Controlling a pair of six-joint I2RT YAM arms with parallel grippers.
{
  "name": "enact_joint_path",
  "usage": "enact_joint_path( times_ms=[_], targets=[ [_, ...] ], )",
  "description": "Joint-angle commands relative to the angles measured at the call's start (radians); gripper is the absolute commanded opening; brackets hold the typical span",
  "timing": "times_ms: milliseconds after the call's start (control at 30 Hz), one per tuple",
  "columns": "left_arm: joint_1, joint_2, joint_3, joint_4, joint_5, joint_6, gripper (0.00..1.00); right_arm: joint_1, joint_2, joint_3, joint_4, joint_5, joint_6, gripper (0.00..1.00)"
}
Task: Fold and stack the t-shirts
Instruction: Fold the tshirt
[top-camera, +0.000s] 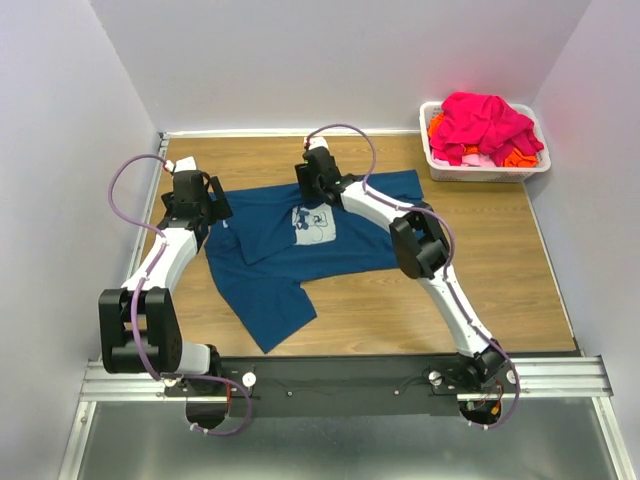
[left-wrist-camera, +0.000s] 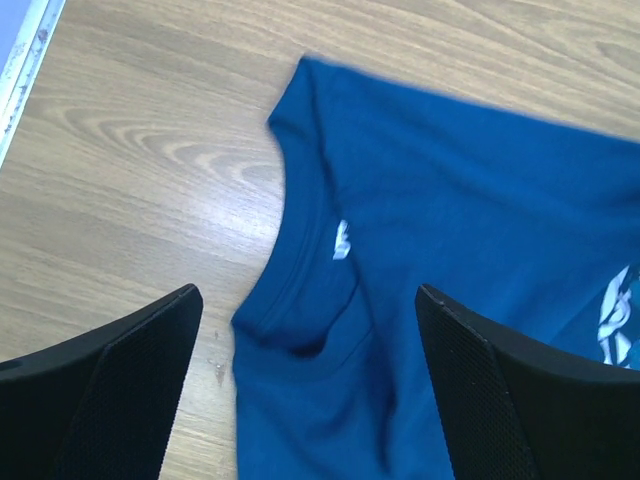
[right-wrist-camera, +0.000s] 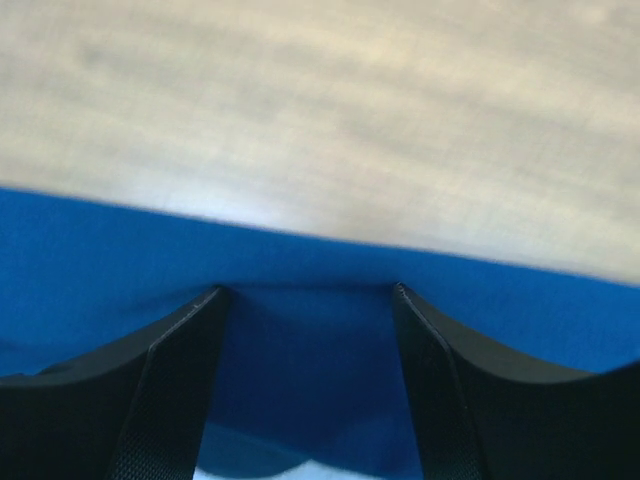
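A dark teal-blue t-shirt (top-camera: 280, 260) with a pale chest print (top-camera: 313, 224) lies spread on the wooden table, one part trailing toward the near edge. My left gripper (top-camera: 210, 212) hovers open over its collar (left-wrist-camera: 290, 290), with nothing between its fingers (left-wrist-camera: 130, 380). At the shirt's far edge my right gripper (top-camera: 312, 185) stands low on the blue cloth (right-wrist-camera: 100, 260), its jaws apart and the fabric lying between them, not pinched. More t-shirts, magenta-pink (top-camera: 485, 120) and orange (top-camera: 515, 155), are heaped in the basket.
A white plastic basket (top-camera: 480, 172) stands at the table's far right corner. Bare wood (top-camera: 480, 270) lies to the right of the shirt. White walls close in the table at the back and on both sides. A metal rail (top-camera: 340, 378) carries the arm bases at the near edge.
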Motion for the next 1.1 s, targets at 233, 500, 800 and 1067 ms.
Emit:
enact_joint_path(
  times_ms=[233, 500, 800, 1067],
  targets=[
    [-0.009, -0.021, 0.002, -0.106, -0.008, -0.028, 0.99, -0.061, 0.115, 0.26, -0.054, 0.106, -0.089, 0.87],
    [-0.011, -0.121, -0.062, -0.266, -0.022, -0.166, 0.92, -0.061, -0.4, -0.204, -0.055, 0.047, -0.032, 0.89],
    [-0.011, -0.072, -0.13, -0.364, 0.004, -0.261, 0.73, -0.06, -0.954, -0.921, -0.058, -0.143, 0.129, 0.89],
    [-0.011, 0.028, -0.093, -0.358, -0.025, -0.278, 0.51, -0.06, -1.131, -1.161, -0.058, -0.125, 0.155, 0.89]
  ],
)
